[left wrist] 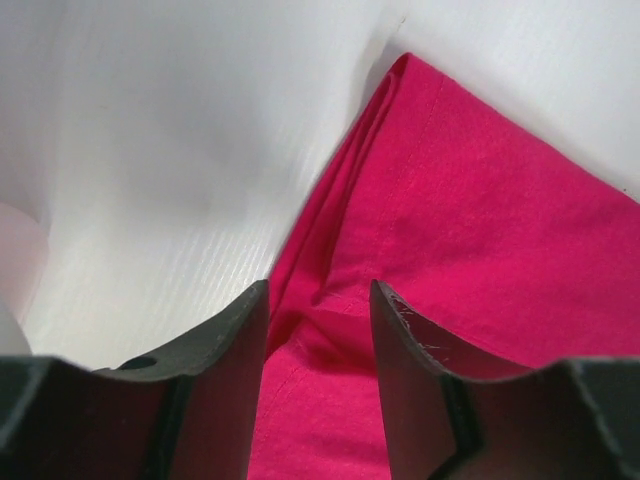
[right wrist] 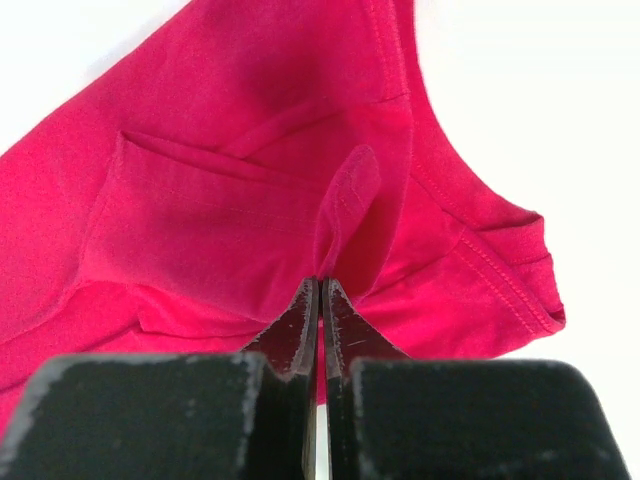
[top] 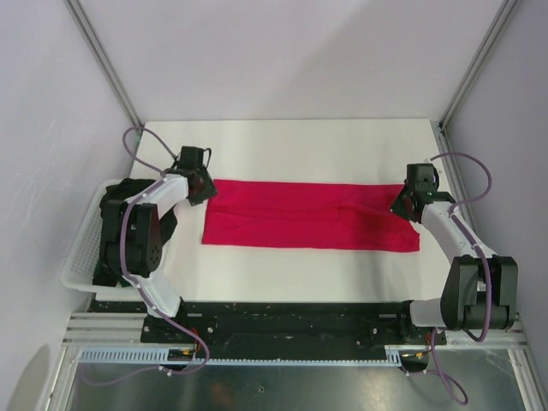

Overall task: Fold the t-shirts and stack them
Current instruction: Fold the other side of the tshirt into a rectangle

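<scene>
The crimson-red t-shirt (top: 308, 216) lies folded into a long flat strip across the white table (top: 300, 145). My left gripper (top: 204, 187) is at the strip's left end, over its far corner. In the left wrist view its jaws stand apart (left wrist: 320, 300) with red cloth (left wrist: 480, 200) between and below them. My right gripper (top: 402, 204) is at the strip's right end. In the right wrist view it (right wrist: 320, 285) is shut on a raised pinch of the red cloth (right wrist: 220, 200) near the sleeve hem. I see no pale pink shirt.
A white lattice basket (top: 81, 248) stands at the table's left edge, mostly behind the left arm. Metal frame posts rise at the far left and far right corners. Grey walls enclose the table on three sides.
</scene>
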Robot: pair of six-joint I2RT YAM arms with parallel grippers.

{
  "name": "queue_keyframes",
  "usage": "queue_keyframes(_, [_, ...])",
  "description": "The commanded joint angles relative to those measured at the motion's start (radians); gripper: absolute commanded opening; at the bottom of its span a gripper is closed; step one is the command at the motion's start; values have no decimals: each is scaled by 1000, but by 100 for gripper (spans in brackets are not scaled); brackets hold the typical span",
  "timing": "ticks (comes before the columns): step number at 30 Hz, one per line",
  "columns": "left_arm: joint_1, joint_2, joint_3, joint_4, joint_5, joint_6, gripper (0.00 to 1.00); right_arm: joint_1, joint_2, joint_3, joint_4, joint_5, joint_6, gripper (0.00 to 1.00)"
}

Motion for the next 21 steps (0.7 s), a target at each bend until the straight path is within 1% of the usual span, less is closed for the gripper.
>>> queue_keyframes(1, [8, -30, -8, 37, 38, -38, 48, 28, 10, 1, 35, 3, 11, 0])
queue_keyframes(11, [6, 18, -11, 47, 84, -70, 44, 37, 23, 1, 45, 2, 17, 0])
queue_keyframes(21, [6, 41, -16, 47, 78, -86, 41, 37, 33, 1, 57, -4, 17, 0])
